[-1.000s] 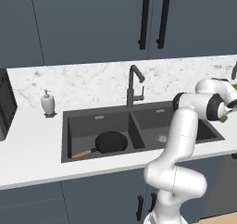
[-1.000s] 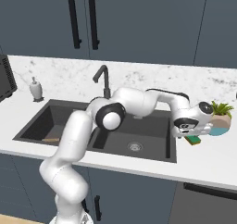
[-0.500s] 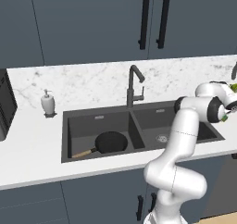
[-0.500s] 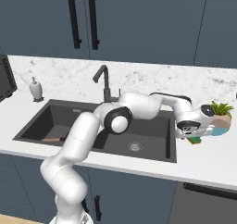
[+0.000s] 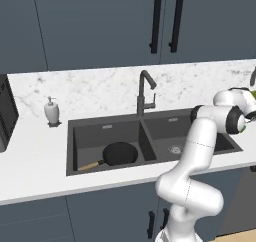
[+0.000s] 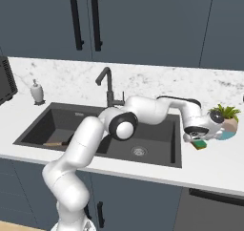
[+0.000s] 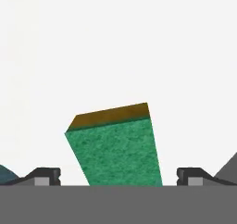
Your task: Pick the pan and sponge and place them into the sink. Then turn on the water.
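The green-and-yellow sponge (image 6: pixel 200 144) lies on the white counter just right of the sink (image 6: pixel 33 127). My gripper (image 6: pixel 198 138) hangs right above it. In the hand view the sponge (image 7: pixel 118 149) sits between the two fingertips (image 7: pixel 46 176), which stand wide apart on either side and touch nothing; the gripper (image 7: pixel 118 174) is open. The black pan (image 5: pixel 120 153) rests on the floor of the left basin, its wooden handle pointing to the front left. The sink (image 5: pixel 72 151) holds no stream; no water runs from the faucet (image 5: pixel 144 93).
A potted plant (image 6: pixel 224 120) stands close to the right of the hand. A white soap dispenser (image 5: pixel 51 111) sits left of the sink, and a dark appliance (image 5: pixel 7 116) further left. Dark cabinets hang above the marble backsplash.
The hand has sunk a little toward the sponge. The sponge and the pan have stayed where they were.
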